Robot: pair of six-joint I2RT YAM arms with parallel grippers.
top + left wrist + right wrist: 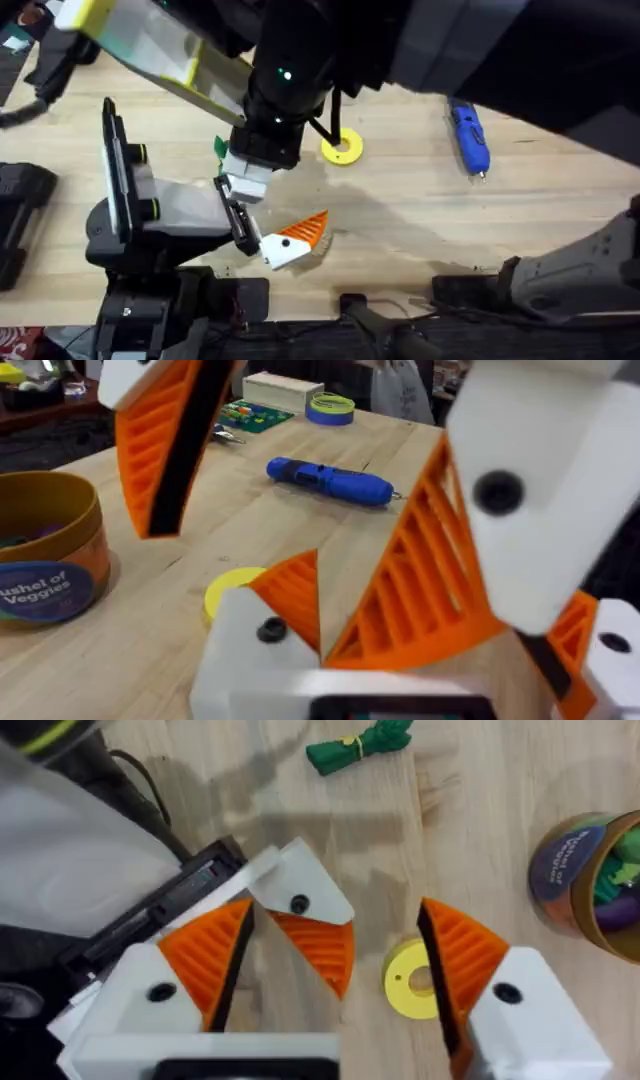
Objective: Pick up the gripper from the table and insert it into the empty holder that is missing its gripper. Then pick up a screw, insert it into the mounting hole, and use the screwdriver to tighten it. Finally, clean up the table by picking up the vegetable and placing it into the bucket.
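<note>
- The gripper [320, 945], an orange ribbed wedge, is seen set against the holder [300, 885], the white finger block of the left arm. A dark mounting hole is shown in the block's face. Whether the wedge is fully seated cannot be told.
- The holder is straddled by the right gripper [335, 920]. Its fingers are spread wide, one orange pad is placed on each side, and nothing is clamped.
- The left gripper [430, 615] is also held wide, with its second finger well apart from the holder. In the overhead view it is laid out low over the table [420, 220], pointing towards the middle.
- A flat yellow disc [410, 980] is seen on the table just beyond the holder.
- The vegetable [360, 742], a green bundle, is left lying on the wood, apart from both grippers.
- The bucket [565, 870] is stood upright on the table, and green and purple pieces are seen inside it.
- The screwdriver [468, 135] is laid flat on the right side of the table, well apart from the grippers.
</note>
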